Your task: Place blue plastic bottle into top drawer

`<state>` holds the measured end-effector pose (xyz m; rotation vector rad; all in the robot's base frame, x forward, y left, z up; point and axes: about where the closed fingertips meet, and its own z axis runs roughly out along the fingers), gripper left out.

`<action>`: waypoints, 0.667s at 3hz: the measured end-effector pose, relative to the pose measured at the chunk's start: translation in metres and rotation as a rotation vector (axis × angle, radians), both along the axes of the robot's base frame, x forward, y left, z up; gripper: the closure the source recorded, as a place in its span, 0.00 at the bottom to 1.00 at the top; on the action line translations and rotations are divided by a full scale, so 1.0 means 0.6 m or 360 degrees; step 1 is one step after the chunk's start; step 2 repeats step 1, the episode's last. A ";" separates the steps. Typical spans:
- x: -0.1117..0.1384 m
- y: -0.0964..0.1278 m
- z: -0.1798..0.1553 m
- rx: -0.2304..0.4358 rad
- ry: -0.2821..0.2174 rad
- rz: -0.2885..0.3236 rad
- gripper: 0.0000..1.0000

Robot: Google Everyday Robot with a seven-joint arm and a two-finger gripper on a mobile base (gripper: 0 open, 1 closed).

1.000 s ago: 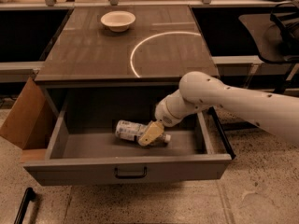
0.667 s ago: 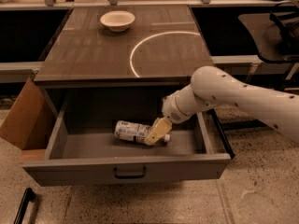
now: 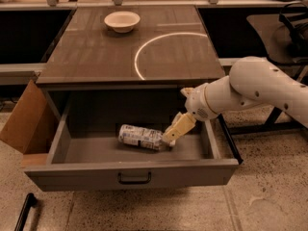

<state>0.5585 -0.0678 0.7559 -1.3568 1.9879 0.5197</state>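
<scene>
The blue plastic bottle (image 3: pixel 139 136) lies on its side on the floor of the open top drawer (image 3: pixel 130 170), near the middle. My gripper (image 3: pixel 174 131) hangs over the drawer at the bottle's right end, slightly above it, open and holding nothing. My white arm reaches in from the right. The drawer front with its dark bar handle (image 3: pixel 134 178) faces the camera.
A white bowl (image 3: pixel 122 20) stands at the back of the cabinet top (image 3: pixel 91 57), beside a white circle mark (image 3: pixel 144 49). A cardboard flap (image 3: pixel 26 121) leans at the drawer's left. A dark bar (image 3: pixel 24 211) lies on the floor at front left. A chair (image 3: pixel 288 18) stands at the right.
My gripper has drawn back up and to the right from the bottle's right end. The bottle has stayed lying in the drawer.
</scene>
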 end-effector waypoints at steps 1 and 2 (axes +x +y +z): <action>0.000 0.000 0.000 0.0000 0.0000 0.0000 0.00; 0.000 0.000 0.000 0.0000 0.0000 0.0000 0.00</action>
